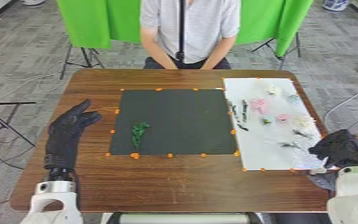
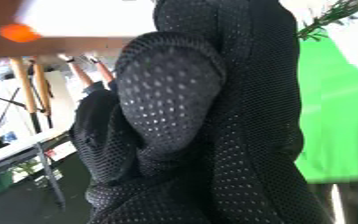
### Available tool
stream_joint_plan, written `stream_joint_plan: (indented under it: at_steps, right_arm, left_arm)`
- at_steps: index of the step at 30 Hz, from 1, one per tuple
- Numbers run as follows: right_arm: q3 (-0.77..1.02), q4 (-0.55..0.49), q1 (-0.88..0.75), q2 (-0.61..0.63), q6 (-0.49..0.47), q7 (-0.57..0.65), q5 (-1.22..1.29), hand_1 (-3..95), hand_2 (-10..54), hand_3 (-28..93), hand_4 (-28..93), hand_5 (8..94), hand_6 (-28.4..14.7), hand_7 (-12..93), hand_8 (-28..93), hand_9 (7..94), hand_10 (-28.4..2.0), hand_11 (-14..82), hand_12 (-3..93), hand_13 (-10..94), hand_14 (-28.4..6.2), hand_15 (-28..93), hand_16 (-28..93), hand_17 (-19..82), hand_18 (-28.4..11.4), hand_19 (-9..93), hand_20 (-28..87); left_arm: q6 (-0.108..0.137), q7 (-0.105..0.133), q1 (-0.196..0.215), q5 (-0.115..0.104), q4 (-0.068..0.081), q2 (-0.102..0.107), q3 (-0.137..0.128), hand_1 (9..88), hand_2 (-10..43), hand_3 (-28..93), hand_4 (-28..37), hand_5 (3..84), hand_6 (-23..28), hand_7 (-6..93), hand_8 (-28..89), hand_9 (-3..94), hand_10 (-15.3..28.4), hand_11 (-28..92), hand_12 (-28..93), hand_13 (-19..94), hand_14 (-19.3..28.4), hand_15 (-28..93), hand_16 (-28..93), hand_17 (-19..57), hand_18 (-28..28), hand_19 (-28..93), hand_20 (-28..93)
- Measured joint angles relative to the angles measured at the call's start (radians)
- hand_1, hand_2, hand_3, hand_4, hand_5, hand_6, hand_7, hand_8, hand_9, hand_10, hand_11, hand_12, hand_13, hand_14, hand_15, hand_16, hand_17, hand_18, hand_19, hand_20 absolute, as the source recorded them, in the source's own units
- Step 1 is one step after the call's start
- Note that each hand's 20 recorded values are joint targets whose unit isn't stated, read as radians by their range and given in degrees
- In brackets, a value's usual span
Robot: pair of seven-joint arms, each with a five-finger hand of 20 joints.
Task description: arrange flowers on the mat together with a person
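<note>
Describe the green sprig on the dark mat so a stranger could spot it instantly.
Find the dark mat on the brown table. The leafy green sprig lies in its near left part, the only plant there; the flowers lie on the white sheet alongside.

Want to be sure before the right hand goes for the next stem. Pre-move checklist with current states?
1. Green sprig on dark mat: ok, left part.
2. Flowers left to pick: ok, pink flower and others on white sheet.
3. Left hand off mat: ok, beside its left edge, open.
4. Person's arms off mat: ok, at table's far edge.
5. Right hand over pink flower: not ok, near sheet's near right corner.
6. Right hand empty: not ok, green stem in its fingers.
</note>
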Motion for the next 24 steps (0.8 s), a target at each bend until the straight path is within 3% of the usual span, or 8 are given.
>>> stream_joint_plan:
  at_steps: [10,24]
  right_arm:
    - [-0.119,-0.112,0.149,-0.062,0.049,-0.051,0.057,91.0,-9.5,-28,41,86.3,-0.3,20,13,93.7,-8.3,23.9,27.7,94,-0.1,53,16,63,-13.0,93,38]
    - [-0.466,-0.033,0.343,-0.295,0.005,-0.066,0.102,90.9,-9.5,-28,42,86.1,-0.6,20,14,93.7,-8.2,23.9,27.5,94,0.2,53,15,64,-11.9,93,37]
  left_arm:
    - [0.0,-0.007,0.001,-0.004,-0.001,0.0,-0.004,26.1,-7.3,67,-16.3,49.0,3.0,13.2,-5,50.9,15.1,22,17,42,18.5,26,3,11.6,12.8,8,22]
    - [0.0,-0.024,0.007,-0.013,-0.004,0.009,-0.004,26.0,-7.2,67,-16.5,49.0,3.1,13.1,-5,50.9,15.1,22,17,42,18.4,26,3,11.5,12.8,8,22]
